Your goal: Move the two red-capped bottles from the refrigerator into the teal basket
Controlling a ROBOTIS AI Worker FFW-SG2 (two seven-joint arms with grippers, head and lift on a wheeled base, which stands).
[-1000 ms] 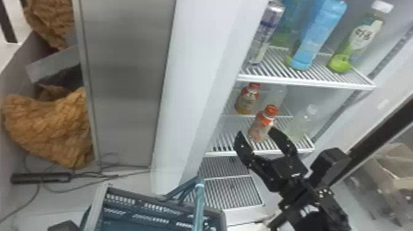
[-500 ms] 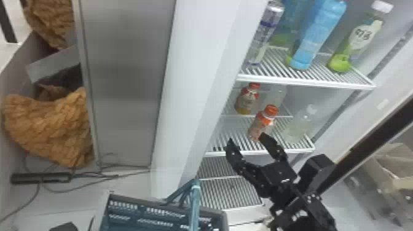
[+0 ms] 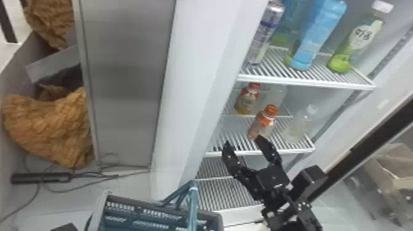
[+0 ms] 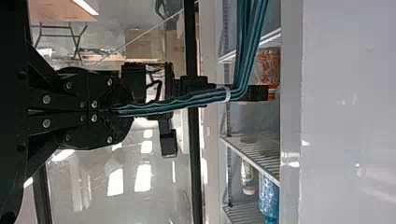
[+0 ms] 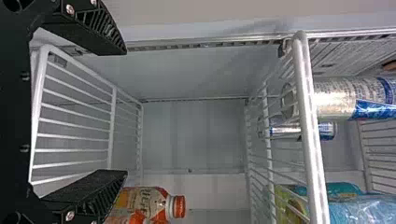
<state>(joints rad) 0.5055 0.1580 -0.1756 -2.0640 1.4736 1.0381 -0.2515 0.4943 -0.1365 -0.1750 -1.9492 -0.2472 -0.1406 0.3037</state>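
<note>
At the shelf [image 3: 292, 150], move the wide-open right tool [image 3: 243, 143] rightward to get the front bottle [image 3: 263, 123] standing there between both fingers, then squeeze softly, holding the basket handle [image 4: 177, 103] with the left tool [image 4: 114, 111].

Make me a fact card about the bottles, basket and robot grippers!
Bottles: two small orange ones with red caps, front bottle and back bottle
Bottle spot: white wire refrigerator shelf
Basket: teal plastic basket, lower left of that shelf
Right gripper: open, empty, near the front bottle
Left gripper: shut on the basket's teal handle
</note>
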